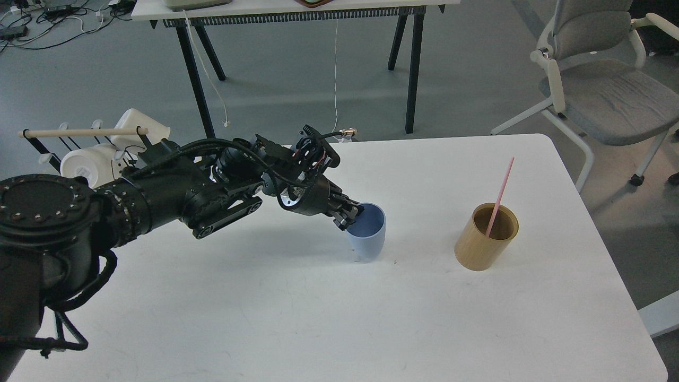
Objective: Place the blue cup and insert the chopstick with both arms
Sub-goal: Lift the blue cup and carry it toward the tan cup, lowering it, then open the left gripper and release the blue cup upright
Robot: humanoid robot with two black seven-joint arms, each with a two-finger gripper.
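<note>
Right, your left gripper (351,216) pinches the near rim of the blue cup (368,236), one finger inside, one outside, so the cup stands upright on the white table (265,318) with its mouth free. The chopstick (499,195) leans in the tan holder (486,237), well apart to the right, ready for your other arm. That right gripper isn't in view. The cup looks nearly placed; letting go comes next, I'd say.

White table (424,318): blue cup (367,233), tan holder (485,239).
</note>
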